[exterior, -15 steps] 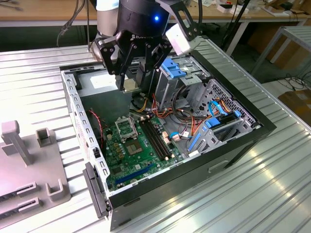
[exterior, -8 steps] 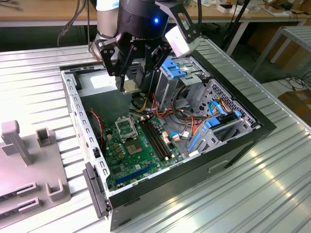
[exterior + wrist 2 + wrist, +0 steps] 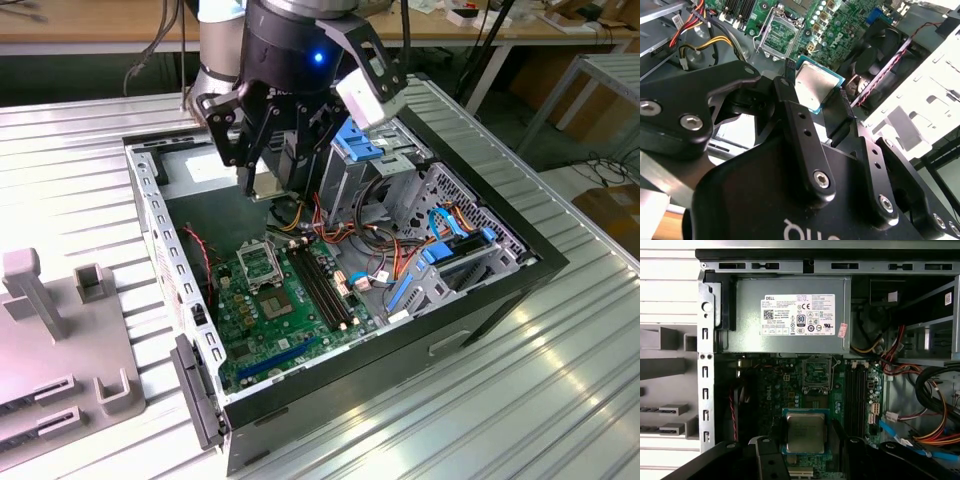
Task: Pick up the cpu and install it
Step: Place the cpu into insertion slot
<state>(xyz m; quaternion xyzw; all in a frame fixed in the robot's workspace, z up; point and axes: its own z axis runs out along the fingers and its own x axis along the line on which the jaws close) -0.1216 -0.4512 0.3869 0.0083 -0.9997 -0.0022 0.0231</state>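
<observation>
1. Ribbed metal table [image 3: 560,400]; open computer case [image 3: 530,270] on it; wooden benches [image 3: 90,20] behind.
2. Gripper [image 3: 805,442] fingers clamped on cpu [image 3: 805,432] edges, above motherboard [image 3: 290,320], near socket [image 3: 816,374].
3. Silver top up, lying flat; square, no long axis.

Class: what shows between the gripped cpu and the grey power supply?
In the first wrist view, the empty silver-framed socket on the green motherboard shows between the cpu and the power supply.

cpu [image 3: 805,432] in end effector [image 3: 806,438], above motherboard [image 3: 290,322], motherboard inside case [image 3: 400,352], case on table [image 3: 520,400]
</observation>
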